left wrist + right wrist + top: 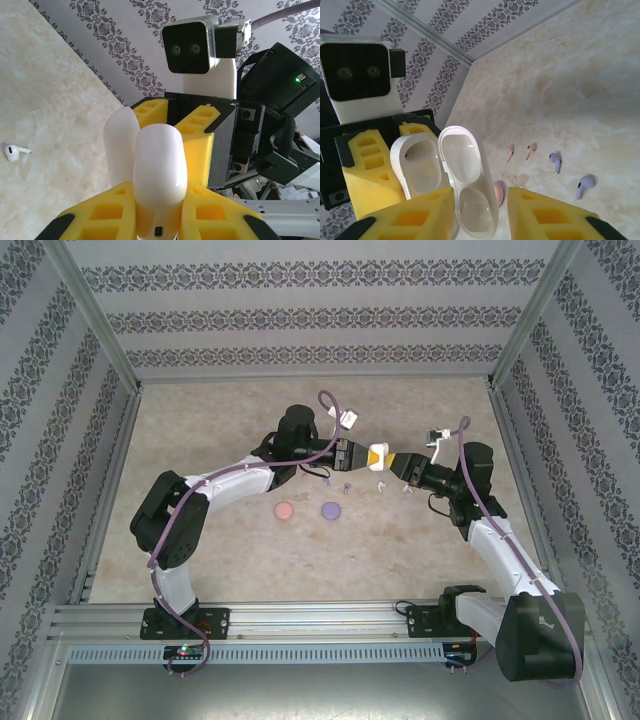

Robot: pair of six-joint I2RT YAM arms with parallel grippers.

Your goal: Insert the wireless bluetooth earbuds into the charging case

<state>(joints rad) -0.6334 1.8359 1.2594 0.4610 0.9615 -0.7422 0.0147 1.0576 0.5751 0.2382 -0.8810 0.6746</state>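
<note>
The white charging case (469, 186) hangs open in mid-air above the middle of the table (230, 560), hinged wide with both hollow halves empty and no bud seated in either. The left gripper (159, 205) is clamped on one half, its yellow fingers pressed against both sides of the shell. The right gripper (481, 196) faces it head-on from 3 o'clock and brackets the other half. One of its fingers lies against the shell and a thin gap shows at the other, so its jaws stand a little wider than what sits between them. On the table below, in the right wrist view, two pink earbuds (509, 152) lie side by side at about 2 o'clock from the case. Two purple earbuds (555, 162) lie farther out toward 3 o'clock, well apart from the pink pair. In the left wrist view a single white earbud (14, 151) rests on the marbled surface at 9 o'clock from the case. From above, a round purple case (331, 509) sits at 7 o'clock from the meeting grippers. A pink case (284, 511) sits just beyond it at 8 o'clock, both lying flat on the table.
</note>
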